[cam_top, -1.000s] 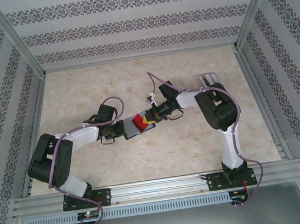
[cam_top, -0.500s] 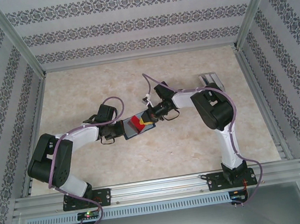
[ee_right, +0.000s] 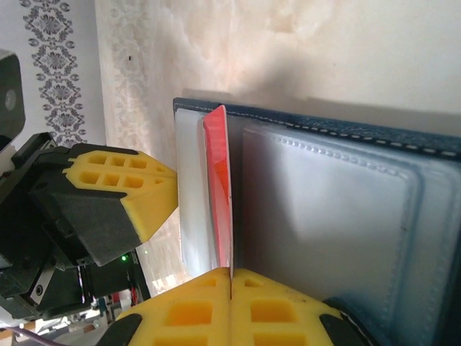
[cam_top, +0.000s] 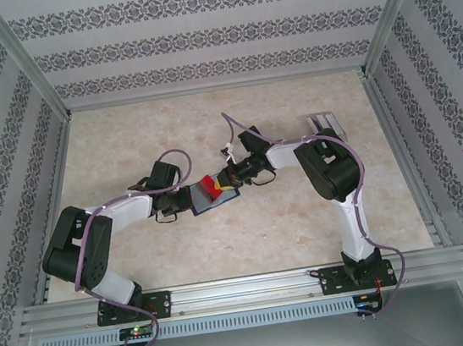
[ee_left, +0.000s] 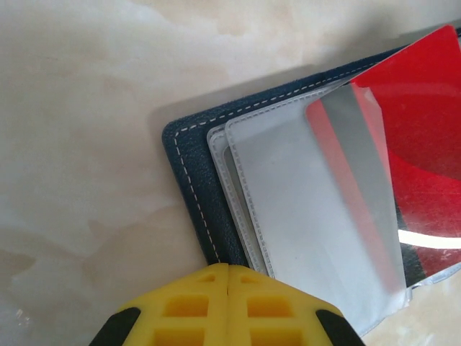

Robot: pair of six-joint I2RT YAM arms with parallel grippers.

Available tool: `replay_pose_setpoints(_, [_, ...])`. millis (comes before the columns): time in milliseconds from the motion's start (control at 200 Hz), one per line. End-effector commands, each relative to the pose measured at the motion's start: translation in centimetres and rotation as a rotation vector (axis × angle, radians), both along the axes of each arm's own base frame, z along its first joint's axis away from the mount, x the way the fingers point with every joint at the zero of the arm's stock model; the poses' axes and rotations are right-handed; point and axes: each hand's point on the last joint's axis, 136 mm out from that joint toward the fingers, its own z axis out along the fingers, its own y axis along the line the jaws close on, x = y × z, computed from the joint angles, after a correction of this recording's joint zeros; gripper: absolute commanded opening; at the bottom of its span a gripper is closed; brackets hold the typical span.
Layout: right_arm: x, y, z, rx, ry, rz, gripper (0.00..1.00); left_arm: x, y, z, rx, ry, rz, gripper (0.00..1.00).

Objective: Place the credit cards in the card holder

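Observation:
The card holder [cam_top: 201, 201] lies open on the marble table, a navy wallet [ee_left: 193, 162] with clear plastic sleeves inside. A red credit card [ee_left: 418, 108] sits partly inside one sleeve, its inner end showing dimly through the plastic. My right gripper [ee_right: 230, 272] is shut on the card's [ee_right: 220, 180] outer edge, and the card stands on edge at the sleeve's mouth. Yellow jaws closed tip to tip, my left gripper [ee_left: 228, 268] rests on the holder's near edge [ee_right: 189, 216]. In the top view the right gripper [cam_top: 226, 180] and left gripper [cam_top: 185, 199] face each other across the holder.
A grey slotted rack [cam_top: 324, 121] lies on the table at the back right, behind the right arm. Patterned walls and metal frame posts [cam_top: 48, 154] enclose the table on three sides. Open marble surface [cam_top: 256, 229] lies in front of the holder.
My right gripper has moved left with the red card, sliding it farther over the card holder toward the left gripper. The left arm has stayed still.

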Motion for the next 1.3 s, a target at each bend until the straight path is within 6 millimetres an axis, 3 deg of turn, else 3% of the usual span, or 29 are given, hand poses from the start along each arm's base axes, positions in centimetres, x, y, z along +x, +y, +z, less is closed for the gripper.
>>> replay_pose_setpoints(0, [-0.1, 0.6, -0.3, -0.011, -0.003, -0.022, 0.02, -1.6, 1.1, -2.0, 0.04, 0.073, 0.009, 0.03])
replay_pose_setpoints(285, [-1.5, 1.1, -0.5, -0.048, 0.017, -0.07, 0.07, -1.6, 1.8, -1.6, 0.045, 0.063, 0.071, 0.03])
replay_pose_setpoints(395, [-1.9, 1.0, -0.2, -0.054, 0.018, -0.103, 0.2, -1.5, 1.9, -1.4, 0.041, 0.064, 0.081, 0.03])
replay_pose_setpoints(490, [-2.3, 1.3, 0.3, -0.055, 0.012, -0.107, 0.23, -1.4, 1.9, -1.4, 0.041, 0.065, 0.081, 0.03])
replay_pose_setpoints(605, [-2.4, 1.2, 0.3, -0.08, 0.01, -0.112, 0.23, -1.5, 1.8, -1.6, 0.035, 0.075, 0.083, 0.03])
replay_pose_setpoints(784, [-2.1, 0.6, -0.4, -0.125, 0.002, -0.135, 0.13, -1.7, 1.6, -2.1, 0.026, 0.092, 0.079, 0.03])
replay_pose_setpoints(954, [-2.5, 1.9, -1.3, -0.132, 0.023, -0.166, 0.07, -2.0, 0.9, -2.3, -0.019, 0.114, 0.074, 0.03])
replay_pose_setpoints(1144, [-3.2, 3.4, -0.1, -0.124, 0.002, -0.145, 0.15, -2.0, 0.8, -2.4, -0.021, 0.117, 0.076, 0.03])
replay_pose_setpoints(1294, [-2.8, 1.8, 0.0, -0.183, -0.026, -0.167, 0.22, -1.9, 0.9, -2.3, -0.011, 0.119, 0.077, 0.03])
